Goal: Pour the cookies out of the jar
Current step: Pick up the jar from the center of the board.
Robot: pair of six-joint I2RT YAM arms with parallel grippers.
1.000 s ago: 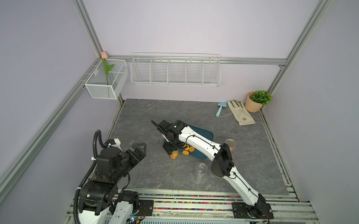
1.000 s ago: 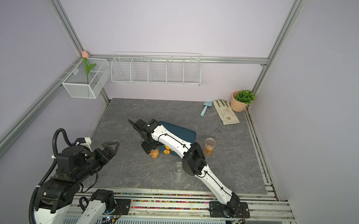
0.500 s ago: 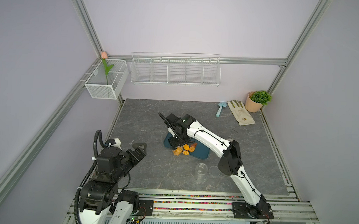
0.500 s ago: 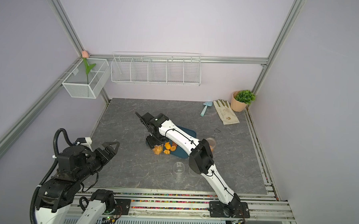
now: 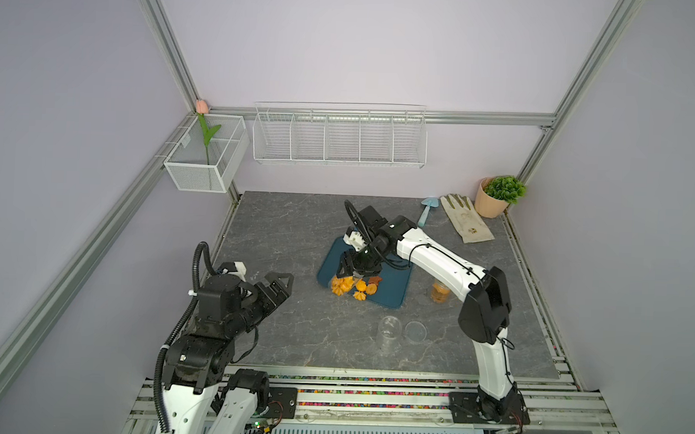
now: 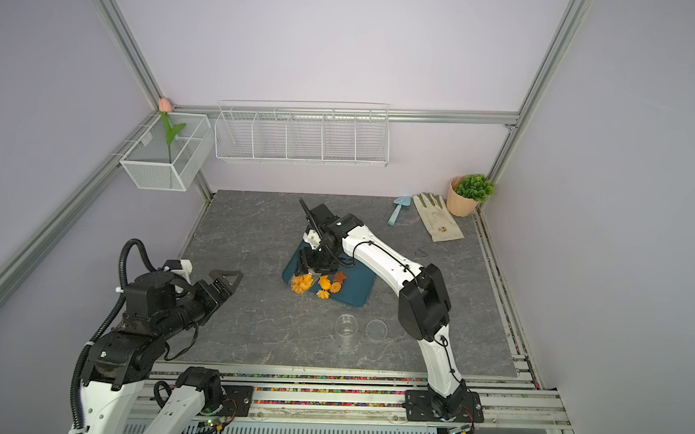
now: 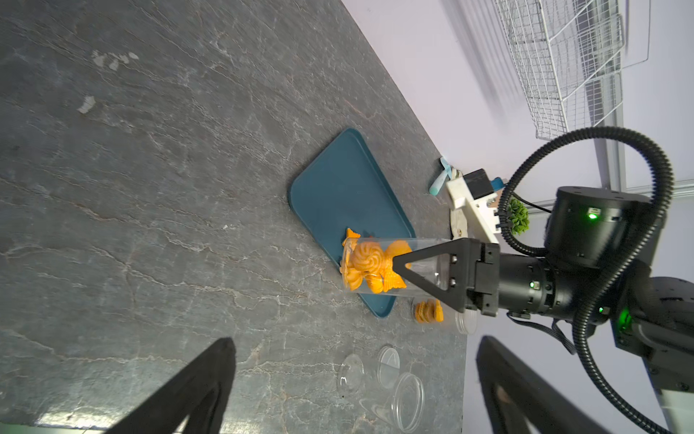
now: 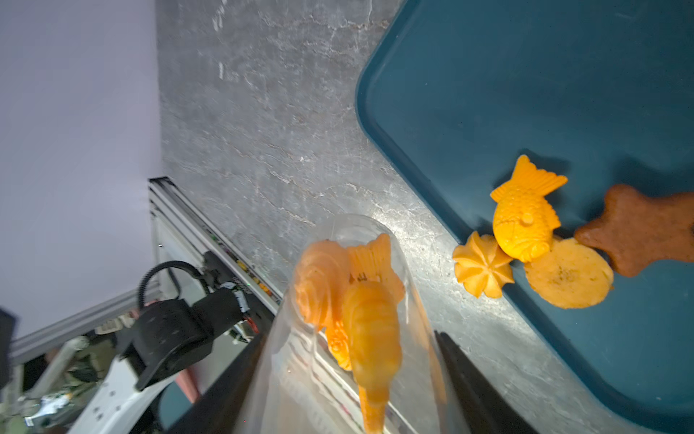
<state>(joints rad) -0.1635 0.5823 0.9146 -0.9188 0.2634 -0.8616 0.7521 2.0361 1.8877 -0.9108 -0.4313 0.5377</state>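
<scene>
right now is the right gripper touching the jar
Touching. In the right wrist view the right gripper clamps the jar, a finger flat on each side.

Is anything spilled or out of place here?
Yes. One swirl cookie lies mostly off the blue tray, on the grey table at its rim. The tilted jar, cookies inside, seems to aim past the tray's edge at bare table too.

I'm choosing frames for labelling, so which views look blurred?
Right wrist view: the clear plastic jar and orange cookies inside it are soft, the fish-shaped orange cookie sharp; left wrist view: only the near gripper fingers are blurred; both top views are crisp.
</scene>
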